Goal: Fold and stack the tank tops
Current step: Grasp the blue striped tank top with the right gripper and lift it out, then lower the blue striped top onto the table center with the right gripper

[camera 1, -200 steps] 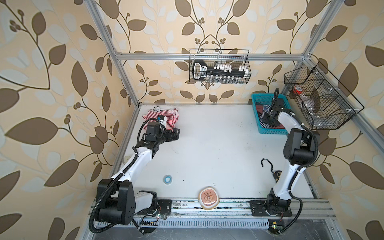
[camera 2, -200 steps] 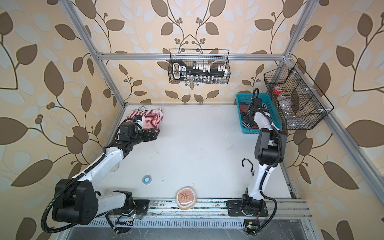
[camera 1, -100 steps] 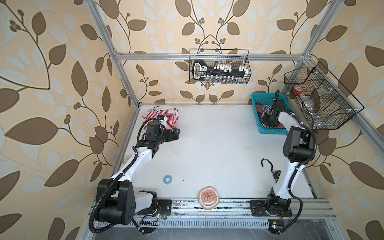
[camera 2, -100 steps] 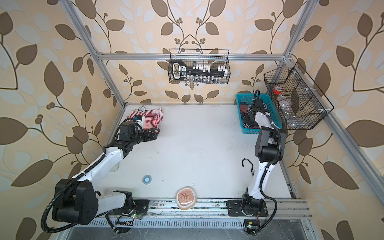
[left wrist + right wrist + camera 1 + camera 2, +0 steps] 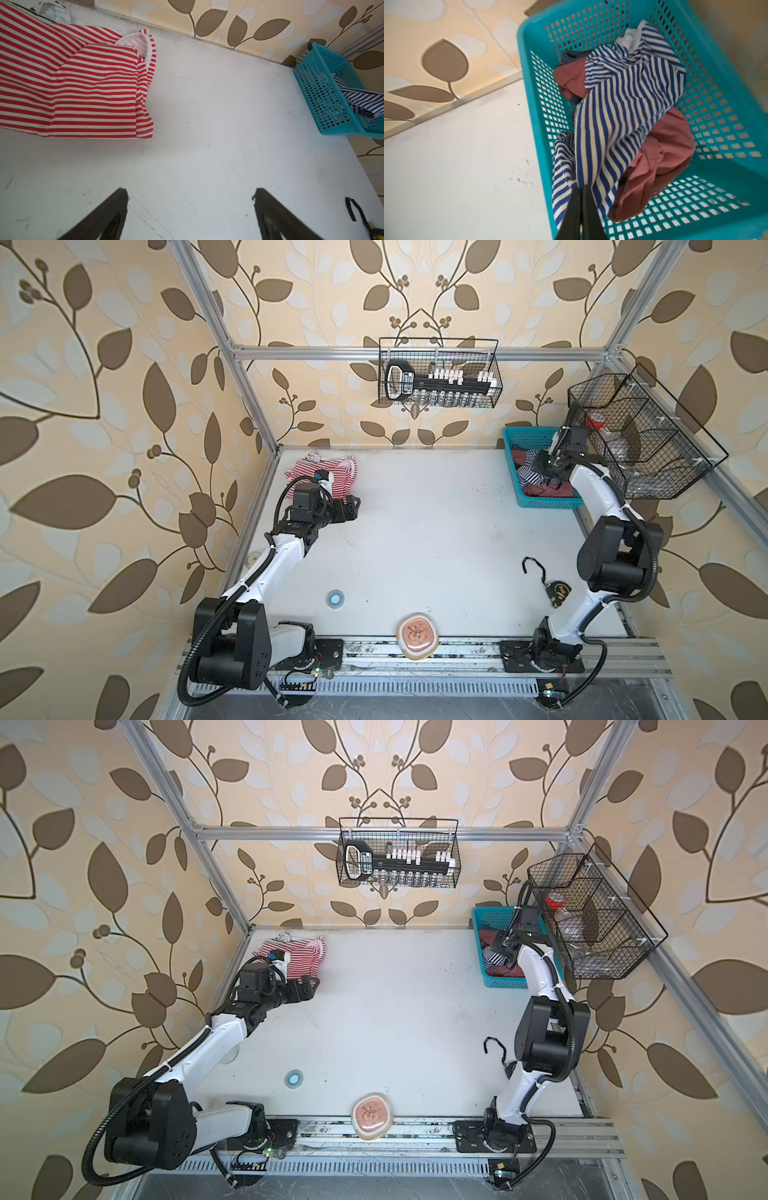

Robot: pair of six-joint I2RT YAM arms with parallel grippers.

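counter (image 5: 415,531): white, and it fills the middle of both top views.
teal basket (image 5: 544,502): stands at the counter's upper right corner in both top views, under the right arm's wrist.
red-and-white tank top (image 5: 305,470): lies folded and flat at the counter's upper left corner in both top views. The left wrist view shows its white-trimmed strap loop at the edge nearest the counter's middle.
navy-and-white tank top (image 5: 618,116): crumpled inside the teal basket, on top of a dusty-pink cloth (image 5: 664,149). One fold is drawn up toward the right tool, and in the left wrist view part of it shows above the basket rim.
left tool (image 5: 353,506): jaws spread wide and holding nothing, over bare counter. It sits just below the red-and-white tank top's lower edge in a top view, close to it but apart.
right tool (image 5: 580,188): fingers pressed together, pinching a fold of the navy-and-white tank top over the basket.
blue tape roll (image 5: 335,598): lies alone in the lower left of the counter, well apart from both tops.
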